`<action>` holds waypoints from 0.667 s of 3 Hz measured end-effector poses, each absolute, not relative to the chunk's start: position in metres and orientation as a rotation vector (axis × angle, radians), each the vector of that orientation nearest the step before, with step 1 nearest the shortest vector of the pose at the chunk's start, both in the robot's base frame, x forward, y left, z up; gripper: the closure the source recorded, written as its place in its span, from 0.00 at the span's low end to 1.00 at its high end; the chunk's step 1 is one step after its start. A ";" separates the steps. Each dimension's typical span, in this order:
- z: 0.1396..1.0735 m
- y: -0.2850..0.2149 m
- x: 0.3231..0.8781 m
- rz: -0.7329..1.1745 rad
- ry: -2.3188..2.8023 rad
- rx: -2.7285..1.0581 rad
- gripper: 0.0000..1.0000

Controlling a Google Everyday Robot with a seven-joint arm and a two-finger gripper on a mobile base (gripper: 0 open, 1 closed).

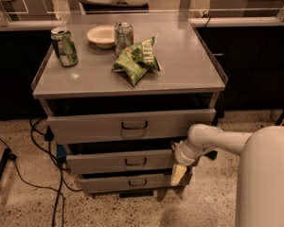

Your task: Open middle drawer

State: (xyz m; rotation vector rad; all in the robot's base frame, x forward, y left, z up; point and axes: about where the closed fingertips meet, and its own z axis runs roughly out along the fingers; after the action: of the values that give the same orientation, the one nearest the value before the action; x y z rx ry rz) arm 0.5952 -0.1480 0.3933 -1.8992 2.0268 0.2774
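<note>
The gripper (178, 174) sits at right end of the middle drawer (118, 161).

My gripper (178, 174) low at the front, grey cabinet top (189, 65) above it, I see green can (64, 46), white bowl (101, 36), silver can (123, 36), chip bags (136, 59), all up-left.

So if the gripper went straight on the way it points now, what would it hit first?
The gripper, beside the middle drawer at its right end, points down: probably the lowest drawer at its right corner, else the floor; depth is unclear.
</note>
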 end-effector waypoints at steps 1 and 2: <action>0.397 -0.154 0.586 0.346 2.078 -1.872 0.00; 0.400 -0.160 0.575 0.414 2.125 -1.847 0.00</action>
State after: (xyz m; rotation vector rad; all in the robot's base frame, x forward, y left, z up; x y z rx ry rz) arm 0.5746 -0.1602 0.4003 -1.8469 2.1248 0.4144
